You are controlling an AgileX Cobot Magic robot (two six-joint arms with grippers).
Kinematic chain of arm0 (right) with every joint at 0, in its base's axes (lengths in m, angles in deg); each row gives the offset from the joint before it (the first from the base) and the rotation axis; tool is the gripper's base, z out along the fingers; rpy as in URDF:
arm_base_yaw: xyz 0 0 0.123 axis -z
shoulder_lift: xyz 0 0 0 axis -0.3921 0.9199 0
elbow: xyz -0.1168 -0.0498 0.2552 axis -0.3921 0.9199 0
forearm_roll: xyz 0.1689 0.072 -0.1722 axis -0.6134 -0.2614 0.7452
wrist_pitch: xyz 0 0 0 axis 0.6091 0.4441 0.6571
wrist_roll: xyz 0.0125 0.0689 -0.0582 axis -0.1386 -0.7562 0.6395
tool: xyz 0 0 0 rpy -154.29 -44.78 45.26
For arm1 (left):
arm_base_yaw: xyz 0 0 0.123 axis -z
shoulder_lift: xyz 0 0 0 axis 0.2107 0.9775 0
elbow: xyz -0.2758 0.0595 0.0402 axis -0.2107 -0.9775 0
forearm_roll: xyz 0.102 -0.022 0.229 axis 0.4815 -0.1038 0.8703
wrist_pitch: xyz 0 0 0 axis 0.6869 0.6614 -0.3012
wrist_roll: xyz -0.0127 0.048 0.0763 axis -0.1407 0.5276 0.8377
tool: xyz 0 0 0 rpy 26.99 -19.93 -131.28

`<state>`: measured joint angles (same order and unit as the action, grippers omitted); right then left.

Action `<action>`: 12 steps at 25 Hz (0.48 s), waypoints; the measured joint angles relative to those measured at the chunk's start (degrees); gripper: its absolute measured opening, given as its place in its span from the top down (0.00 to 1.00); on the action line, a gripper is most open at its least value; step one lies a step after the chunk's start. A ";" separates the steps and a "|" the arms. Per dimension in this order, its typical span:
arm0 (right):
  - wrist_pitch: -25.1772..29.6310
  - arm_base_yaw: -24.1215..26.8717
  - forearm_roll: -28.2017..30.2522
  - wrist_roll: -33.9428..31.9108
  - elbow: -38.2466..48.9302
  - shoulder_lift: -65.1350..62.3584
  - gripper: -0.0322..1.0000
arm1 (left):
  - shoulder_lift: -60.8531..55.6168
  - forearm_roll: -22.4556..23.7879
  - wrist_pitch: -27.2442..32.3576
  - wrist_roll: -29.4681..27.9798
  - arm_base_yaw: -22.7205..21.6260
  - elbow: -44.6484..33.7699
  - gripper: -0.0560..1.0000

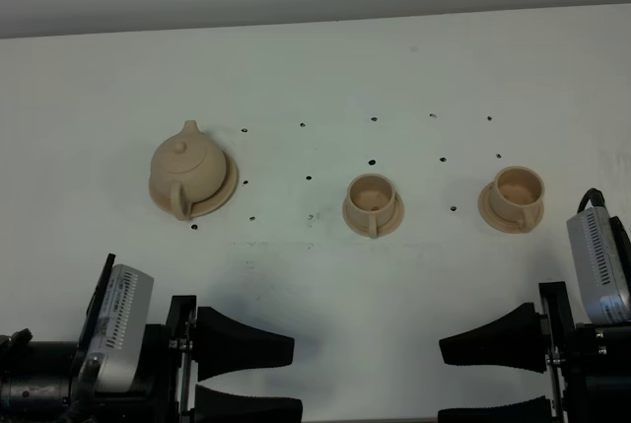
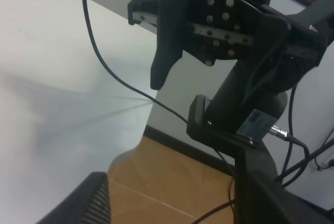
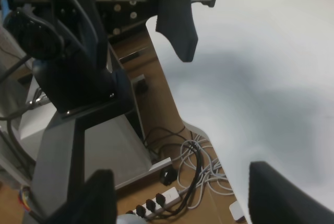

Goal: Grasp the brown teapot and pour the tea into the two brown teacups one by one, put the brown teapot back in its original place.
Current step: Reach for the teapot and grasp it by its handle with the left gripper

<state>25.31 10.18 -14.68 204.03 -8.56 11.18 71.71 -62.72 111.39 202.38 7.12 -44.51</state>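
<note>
The brown teapot (image 1: 185, 169) stands upright on its wide saucer (image 1: 230, 186), the original place, at the table's left, spout pointing away from me and handle toward the front. The two brown teacups stand on small saucers, one in the middle (image 1: 372, 200) and one at the right (image 1: 514, 192). My left gripper (image 1: 294, 379) is open and empty at the front edge, well in front of the teapot. My right gripper (image 1: 441, 382) is open and empty at the front right, in front of the cups. The wrist views show neither the teapot nor the cups.
The white table (image 1: 315, 275) carries small black dots (image 1: 372, 162) between the teapot and the cups. The two grippers face each other across the front edge. The right wrist view shows the floor with cables and a power strip (image 3: 156, 203) below the table edge.
</note>
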 joint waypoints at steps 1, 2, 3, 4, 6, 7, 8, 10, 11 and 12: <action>0.00 0.00 -0.14 0.00 0.00 0.00 0.46 | 0.00 0.08 0.00 -0.12 0.00 0.00 0.40; 0.00 0.00 -0.19 0.00 0.00 0.00 0.46 | 0.00 0.07 0.00 -0.12 0.00 0.00 0.40; 0.00 0.00 -0.19 0.00 0.00 0.00 0.46 | 0.00 0.09 0.00 -0.14 0.00 0.00 0.40; 0.00 0.00 -0.19 0.00 0.00 0.00 0.46 | 0.00 0.09 0.00 -0.14 0.00 0.00 0.40; 0.00 0.00 -0.26 0.00 0.00 0.00 0.46 | 0.00 0.09 0.00 -0.19 0.00 0.00 0.40; 0.00 0.00 -0.26 0.00 0.00 0.00 0.46 | 0.00 0.09 0.00 -0.21 0.00 0.00 0.40; 0.00 0.00 -0.26 0.00 0.00 0.00 0.46 | 0.00 0.14 0.00 -0.21 0.00 0.00 0.40; 0.00 0.00 -0.26 0.00 0.00 0.00 0.46 | 0.00 0.14 0.00 -0.21 0.00 0.00 0.40; 0.00 0.00 -0.26 0.00 0.00 0.00 0.46 | 0.00 0.14 0.00 -0.21 0.00 0.00 0.40; 0.00 0.00 -0.26 0.00 0.00 0.00 0.46 | 0.00 0.14 0.00 -0.21 0.00 0.00 0.40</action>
<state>25.31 10.18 -14.94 204.03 -8.56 11.18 71.71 -62.58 111.39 202.17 7.12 -44.51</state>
